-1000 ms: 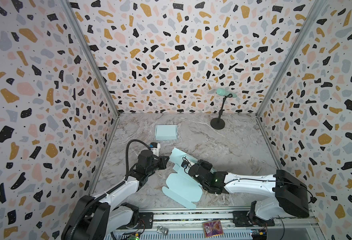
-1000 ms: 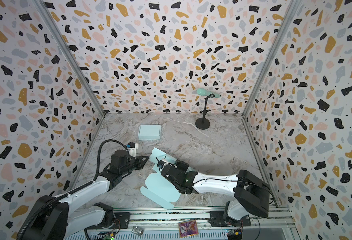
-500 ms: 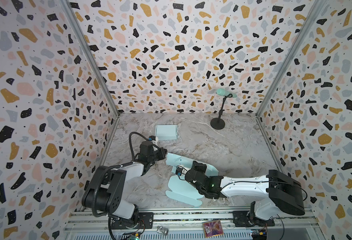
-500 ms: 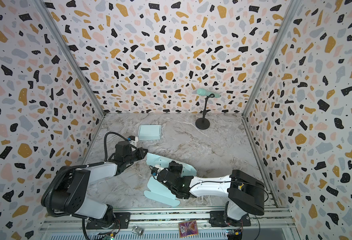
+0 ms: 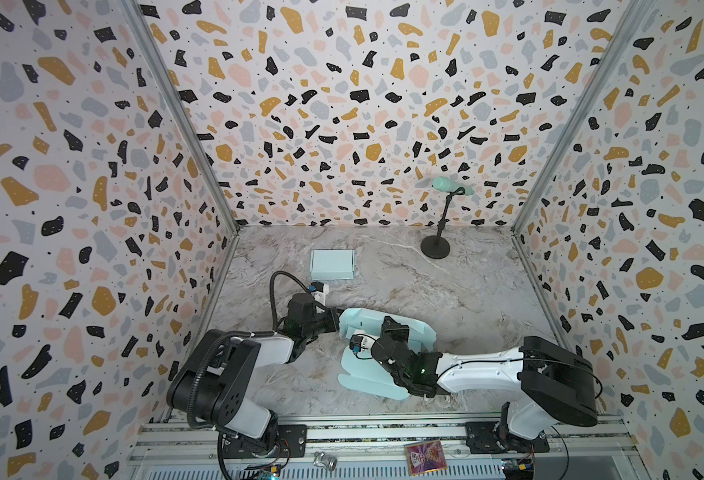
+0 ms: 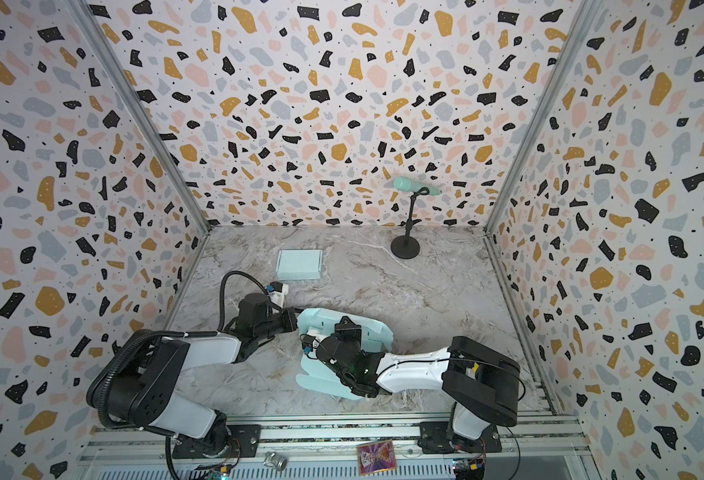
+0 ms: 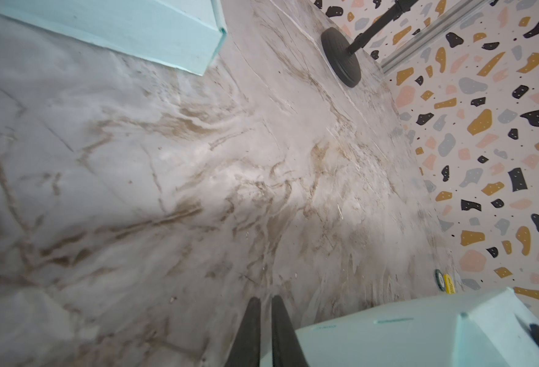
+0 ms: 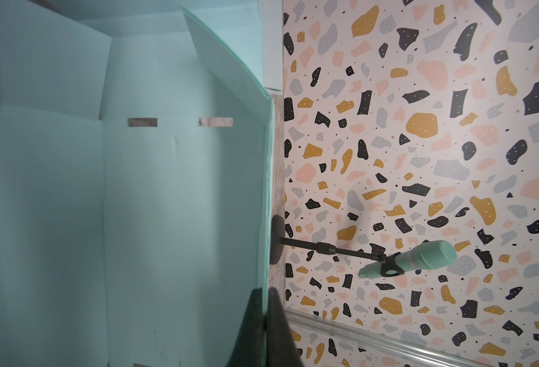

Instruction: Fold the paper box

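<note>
Changed: a second ago the paper box (image 5: 366, 382) lay on a slant. Now it lies more across the tabletop (image 5: 445, 299), and the left arm's elbow has swung up toward the camera.
Hidden: the right arm's wrist covers the middle of the sheet in both top views. The left wrist view shows only one corner of it (image 7: 420, 336).
Pointing: the raised wall runs roughly across the top views. The flat flaps spread from it toward the front rail.
Place: left of the microphone stand (image 5: 436, 249) and nearer the camera. A small closed box (image 5: 332, 264) sits left of the stand.
Left tool (image 7: 265, 300): at the sheet's left end, fingers a thin slit apart. I cannot tell whether they pinch it.
Right tool (image 8: 264, 290): clamped on the raised wall's edge.
</note>
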`<state>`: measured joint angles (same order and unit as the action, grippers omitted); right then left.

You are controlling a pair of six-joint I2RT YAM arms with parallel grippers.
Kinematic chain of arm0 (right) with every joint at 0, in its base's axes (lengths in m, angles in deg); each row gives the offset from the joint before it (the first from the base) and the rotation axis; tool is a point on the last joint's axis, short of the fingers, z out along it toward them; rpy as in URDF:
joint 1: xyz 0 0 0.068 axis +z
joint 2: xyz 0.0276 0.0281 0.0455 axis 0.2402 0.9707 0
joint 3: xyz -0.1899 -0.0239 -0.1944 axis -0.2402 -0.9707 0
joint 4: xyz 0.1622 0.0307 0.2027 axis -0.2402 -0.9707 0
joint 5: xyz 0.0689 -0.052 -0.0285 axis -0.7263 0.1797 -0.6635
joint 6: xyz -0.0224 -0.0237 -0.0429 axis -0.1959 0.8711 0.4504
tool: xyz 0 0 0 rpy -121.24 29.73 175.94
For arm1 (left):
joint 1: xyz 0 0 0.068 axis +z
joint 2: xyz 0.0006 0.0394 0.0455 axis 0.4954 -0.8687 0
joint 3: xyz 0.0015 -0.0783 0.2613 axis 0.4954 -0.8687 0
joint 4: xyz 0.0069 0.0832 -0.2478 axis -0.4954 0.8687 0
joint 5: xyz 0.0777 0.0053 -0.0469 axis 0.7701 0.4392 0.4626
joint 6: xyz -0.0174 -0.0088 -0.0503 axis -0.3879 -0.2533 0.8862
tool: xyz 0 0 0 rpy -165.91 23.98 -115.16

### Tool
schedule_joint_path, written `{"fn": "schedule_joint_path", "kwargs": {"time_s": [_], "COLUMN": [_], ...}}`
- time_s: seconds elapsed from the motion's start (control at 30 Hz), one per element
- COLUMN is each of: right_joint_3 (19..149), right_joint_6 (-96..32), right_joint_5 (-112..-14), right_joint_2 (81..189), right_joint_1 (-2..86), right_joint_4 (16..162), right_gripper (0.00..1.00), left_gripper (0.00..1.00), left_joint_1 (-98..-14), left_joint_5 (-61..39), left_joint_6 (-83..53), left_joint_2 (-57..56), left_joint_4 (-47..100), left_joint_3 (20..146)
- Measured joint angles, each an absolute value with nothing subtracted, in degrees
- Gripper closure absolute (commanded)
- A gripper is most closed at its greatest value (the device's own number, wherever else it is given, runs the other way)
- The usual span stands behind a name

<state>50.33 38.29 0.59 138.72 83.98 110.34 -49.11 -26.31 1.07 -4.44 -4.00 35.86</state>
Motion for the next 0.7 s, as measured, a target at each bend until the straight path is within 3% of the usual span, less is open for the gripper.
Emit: {"fn": "schedule_joint_path", "kwargs": {"time_s": [0.7], "right_joint_3": [45.31], "right_joint_6": [50.16], "right_joint_5": [0.35], "right_joint_2": [141.93], "right_joint_1": [84.42], "right_joint_4": [125.48], "right_gripper": [1.00], "left_gripper": [0.69], "left_joint_1": [-56.83], "left_joint_5": [-23.95], "left_joint_6": [1.25], "left_joint_2": [7.51], "left_joint_4": [-12.30], "left_joint_3": [19.56]}}
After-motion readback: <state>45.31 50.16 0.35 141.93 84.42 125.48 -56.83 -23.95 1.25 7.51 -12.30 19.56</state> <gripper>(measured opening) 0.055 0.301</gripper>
